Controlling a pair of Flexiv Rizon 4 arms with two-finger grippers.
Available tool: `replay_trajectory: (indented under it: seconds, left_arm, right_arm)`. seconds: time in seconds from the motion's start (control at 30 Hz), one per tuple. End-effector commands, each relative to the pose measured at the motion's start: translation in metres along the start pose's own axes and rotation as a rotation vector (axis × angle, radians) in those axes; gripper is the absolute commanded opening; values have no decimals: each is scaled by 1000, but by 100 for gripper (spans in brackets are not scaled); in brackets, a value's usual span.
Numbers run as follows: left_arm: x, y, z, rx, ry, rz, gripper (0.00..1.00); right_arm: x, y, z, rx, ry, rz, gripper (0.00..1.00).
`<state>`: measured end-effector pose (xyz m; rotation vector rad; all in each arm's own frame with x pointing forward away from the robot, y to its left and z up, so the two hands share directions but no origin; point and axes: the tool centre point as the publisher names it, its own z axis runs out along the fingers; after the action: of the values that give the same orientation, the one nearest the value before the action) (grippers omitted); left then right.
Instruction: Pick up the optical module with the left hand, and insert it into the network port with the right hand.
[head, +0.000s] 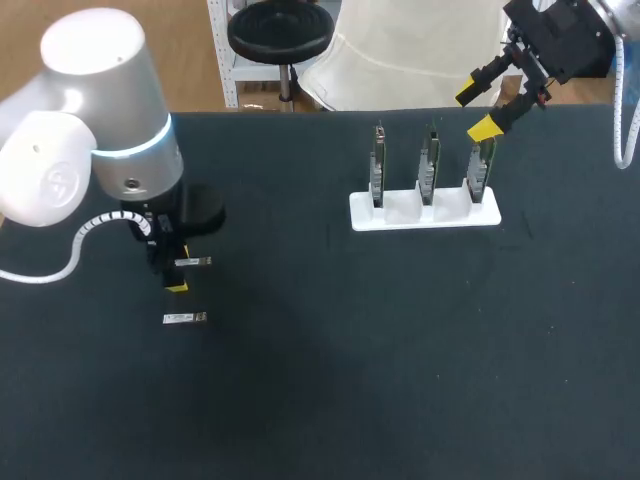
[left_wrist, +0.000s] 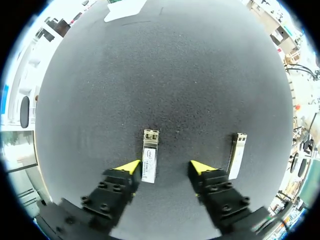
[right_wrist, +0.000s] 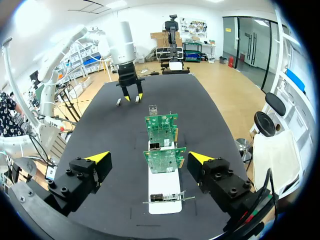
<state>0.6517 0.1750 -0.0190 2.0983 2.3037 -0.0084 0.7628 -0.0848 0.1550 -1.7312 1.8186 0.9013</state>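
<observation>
- Left gripper (left_wrist: 165, 168) — partly open, nothing held; your module (left_wrist: 149, 156) lies btwn the fingers, close by one, long axis pointing ahead.
- Right gripper (head: 476, 112) open, empty, by the boards (head: 480, 165) — left's nearer.

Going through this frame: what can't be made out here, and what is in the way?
- Left wrist view: whether a yellow tip of the open left end effector touches the optical module lying between its fingers; the two meet edge to edge in the picture.
- Head view: the left end effector itself, mostly hidden under its own arm.
- Head view: the network port on the circuit boards, too small to pick out.
</observation>
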Motion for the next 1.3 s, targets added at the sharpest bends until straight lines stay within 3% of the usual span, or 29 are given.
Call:
replay_trajectory:
  seconds: [0.03, 0.5, 0.8, 1.03, 1.3]
  left_arm:
    - [-2, 2, 2, 0, 4, 1, 0]
    - [-10, 3, -1, -16, 4, -3, 0]
    - [-17, 17, -18, -71, -85, -110, 0]
    - [-31, 49, -59, -159, -293, -255, 0]
    - [-77, 89, -121, -275, -550, -313, 0]
  right_arm:
    - [0, -1, 0, -1, -1, 0, 100]
    - [0, -1, 0, -1, -1, 0, 100]
    - [0, -1, 0, -1, -1, 0, 100]
    - [0, -1, 0, -1, -1, 0, 100]
    - [0, -1, 0, -1, -1, 0, 100]
